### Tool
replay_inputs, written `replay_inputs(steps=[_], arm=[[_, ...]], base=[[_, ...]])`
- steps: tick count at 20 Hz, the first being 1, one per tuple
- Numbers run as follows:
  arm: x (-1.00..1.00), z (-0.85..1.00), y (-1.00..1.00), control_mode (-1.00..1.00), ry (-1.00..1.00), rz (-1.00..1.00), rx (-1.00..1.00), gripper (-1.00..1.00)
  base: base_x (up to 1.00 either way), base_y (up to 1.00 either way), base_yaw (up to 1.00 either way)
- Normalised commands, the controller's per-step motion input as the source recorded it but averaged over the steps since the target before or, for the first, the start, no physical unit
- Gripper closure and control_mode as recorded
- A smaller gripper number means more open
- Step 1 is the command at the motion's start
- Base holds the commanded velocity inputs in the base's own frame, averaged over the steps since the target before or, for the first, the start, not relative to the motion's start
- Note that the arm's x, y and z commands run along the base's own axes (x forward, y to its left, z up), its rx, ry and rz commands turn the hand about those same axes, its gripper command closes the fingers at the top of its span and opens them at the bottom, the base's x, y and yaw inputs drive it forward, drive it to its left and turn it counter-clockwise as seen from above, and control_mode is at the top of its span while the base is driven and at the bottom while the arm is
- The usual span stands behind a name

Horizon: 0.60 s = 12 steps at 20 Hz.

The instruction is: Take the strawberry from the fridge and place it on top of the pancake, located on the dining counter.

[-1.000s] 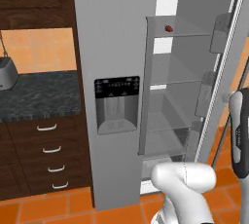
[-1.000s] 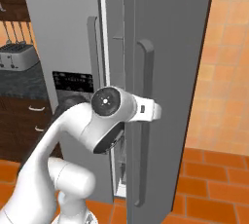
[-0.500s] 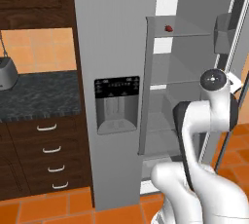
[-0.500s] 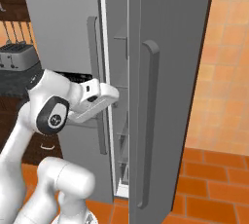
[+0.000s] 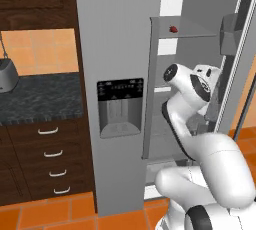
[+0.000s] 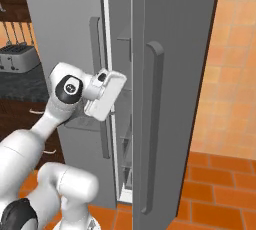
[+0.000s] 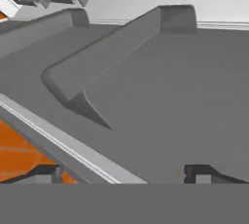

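The fridge (image 5: pixel 120 49) is shown with its right door (image 6: pixel 165 74) swung open. The strawberry (image 5: pixel 173 29) is seen on the top shelf (image 5: pixel 195 34) inside. The tool (image 7: pixel 121 174) is held wide open and empty, facing the door's inner side.

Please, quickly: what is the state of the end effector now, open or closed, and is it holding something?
End effector: open, holding nothing; its tips stand wide apart in front of the grey fridge door.

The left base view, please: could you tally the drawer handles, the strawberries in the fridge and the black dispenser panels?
Drawer handles: 4
Strawberry: 1
Dispenser panel: 1
Total: 6
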Motion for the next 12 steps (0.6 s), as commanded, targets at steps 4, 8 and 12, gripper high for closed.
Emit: replay_inputs(steps=[4, 8, 12], arm=[[0.4, 0.1, -0.59, -1.0, 0.56, 0.0, -0.19, -1.0], [-0.3, 0.01, -0.52, -1.0, 0.35, -0.01, -0.12, -1.0], [-0.95, 0.0, -0.67, -1.0, 0.26, -0.04, -0.02, -1.0]], base=[[0.0, 0.0, 0.0], [0.0, 0.0, 0.0], [0.0, 0.0, 0.0]])
